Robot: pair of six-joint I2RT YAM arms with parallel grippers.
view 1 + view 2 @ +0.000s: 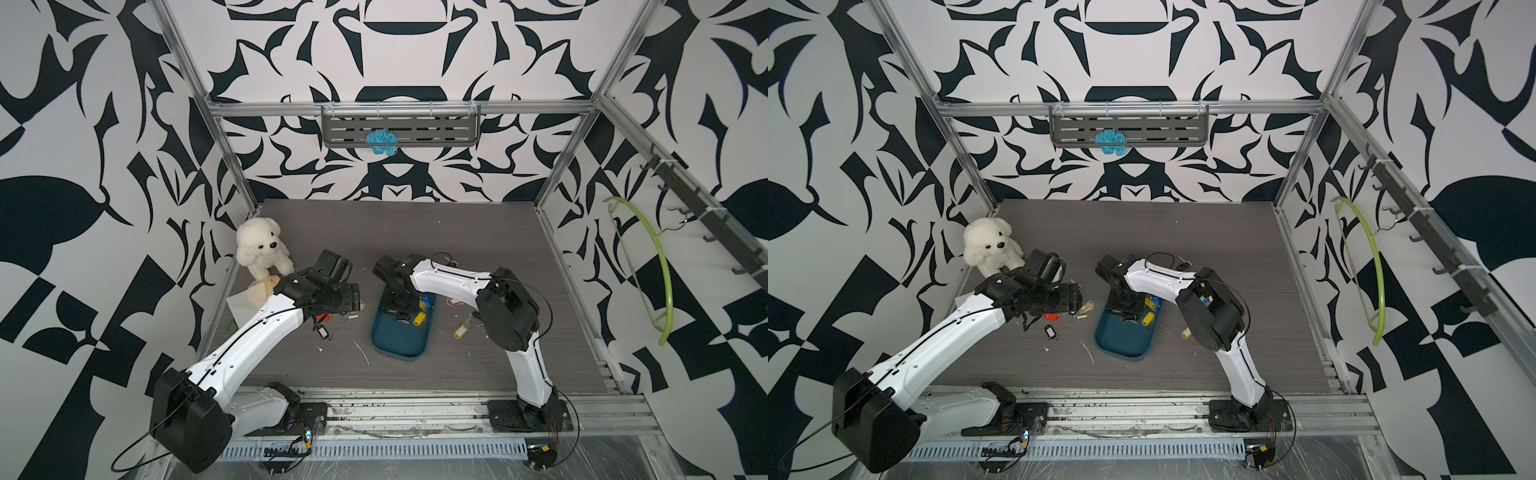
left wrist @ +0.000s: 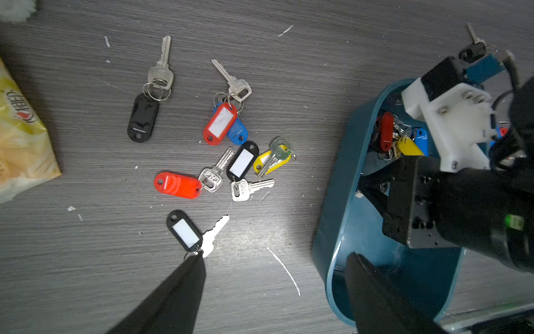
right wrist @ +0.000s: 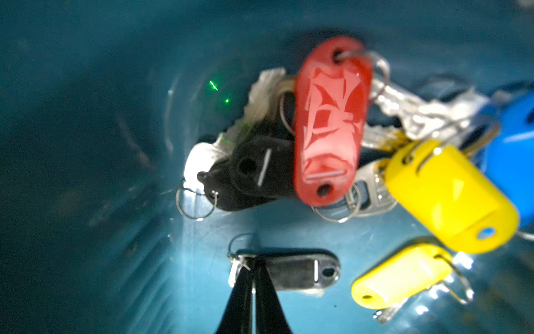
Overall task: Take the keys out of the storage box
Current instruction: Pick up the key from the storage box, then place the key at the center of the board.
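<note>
The teal storage box (image 1: 399,353) (image 1: 1121,345) lies mid-table. My right gripper (image 3: 252,261) (image 1: 401,319) reaches down into it, shut on the ring end of a black-tagged key (image 3: 300,271). More keys are heaped in the box: a red tag (image 3: 332,124), two yellow tags (image 3: 450,196) (image 3: 401,274), another black tag (image 3: 254,176) and a blue tag (image 3: 514,138). Several tagged keys (image 2: 231,150) lie on the table left of the box. Above the table my left gripper (image 2: 274,257) (image 1: 360,306) hangs open and holds nothing, between that pile and the box's rim (image 2: 335,219).
A white plush bear (image 1: 262,247) and a yellow packet (image 2: 20,130) sit at the back left. One yellow-tagged key (image 1: 460,330) lies right of the box, a dark-headed key (image 2: 474,43) beyond it. On the walls hang a grey slotted shelf (image 1: 401,124) and a green hanger (image 1: 660,266).
</note>
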